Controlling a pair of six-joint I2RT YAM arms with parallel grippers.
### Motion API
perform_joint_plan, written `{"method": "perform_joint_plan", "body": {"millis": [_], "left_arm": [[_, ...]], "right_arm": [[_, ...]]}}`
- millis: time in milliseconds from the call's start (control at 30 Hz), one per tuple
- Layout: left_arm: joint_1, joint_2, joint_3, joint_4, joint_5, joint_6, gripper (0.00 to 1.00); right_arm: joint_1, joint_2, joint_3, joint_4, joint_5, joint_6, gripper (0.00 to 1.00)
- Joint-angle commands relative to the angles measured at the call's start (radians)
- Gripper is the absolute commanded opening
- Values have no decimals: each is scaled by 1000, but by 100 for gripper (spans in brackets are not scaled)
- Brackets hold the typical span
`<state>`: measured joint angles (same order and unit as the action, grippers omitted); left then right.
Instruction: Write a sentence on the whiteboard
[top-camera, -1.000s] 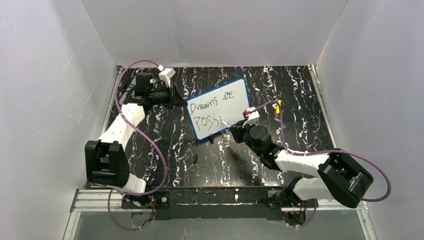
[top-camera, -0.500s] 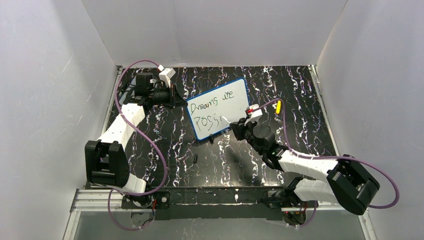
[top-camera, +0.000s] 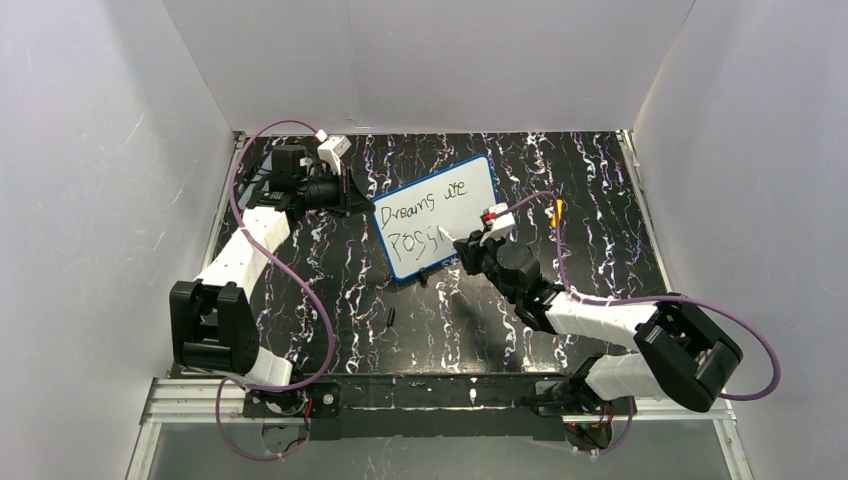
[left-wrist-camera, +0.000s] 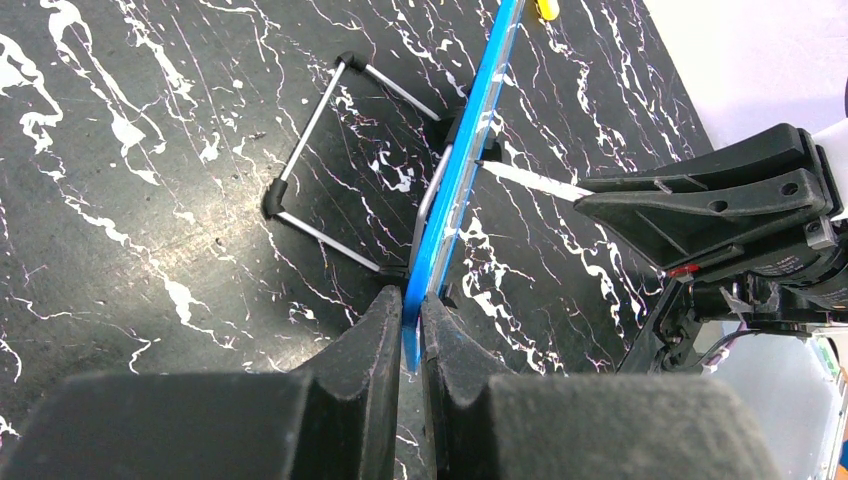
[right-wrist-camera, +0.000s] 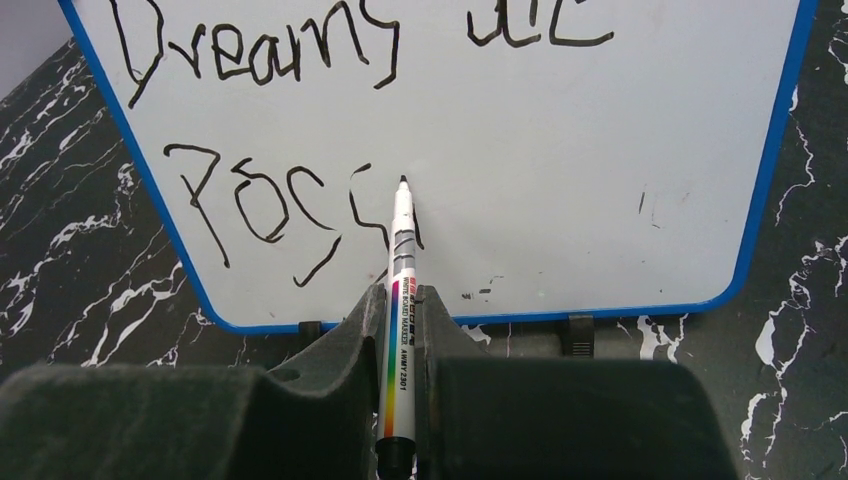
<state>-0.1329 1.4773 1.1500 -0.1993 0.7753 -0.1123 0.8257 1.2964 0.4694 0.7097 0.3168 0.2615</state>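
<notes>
The whiteboard (top-camera: 476, 180) is standing mid-table, showing the sentence (right-wrist-camera: 330, 60). The left gripper (left-wrist-camera: 411, 318) is clamping its nine o'clock edge. The right gripper (right-wrist-camera: 400, 305) is pinching a marker (right-wrist-camera: 402, 240), tip touching the lower row.

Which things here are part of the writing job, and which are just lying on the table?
In use: whiteboard, its edge clamped by the left gripper; the sentence, "Dreams are" plus an unfinished second row; marker, held in the right gripper, tip at the board.
Lying about: small black piece near the board; small yellow object to the board's right.
</notes>
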Motion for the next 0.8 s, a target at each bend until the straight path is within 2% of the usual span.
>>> {"method": "perform_joint_plan", "body": {"millis": [0, 167, 533, 767], "left_arm": [[-5, -44, -5, 8, 42, -9, 0], [-5, -45, -4, 8, 44, -9, 0], [-5, -47, -8, 8, 42, -10, 0], [-5, -49, -5, 8, 42, -9, 0]], "right_arm": [[-2, -35, 14, 71, 27, -11, 1], [-3, -89, 7, 49, 63, -34, 1], [-5, 19, 47, 88, 62, -85, 1], [-4, -14, -36, 47, 58, -32, 1]]}}
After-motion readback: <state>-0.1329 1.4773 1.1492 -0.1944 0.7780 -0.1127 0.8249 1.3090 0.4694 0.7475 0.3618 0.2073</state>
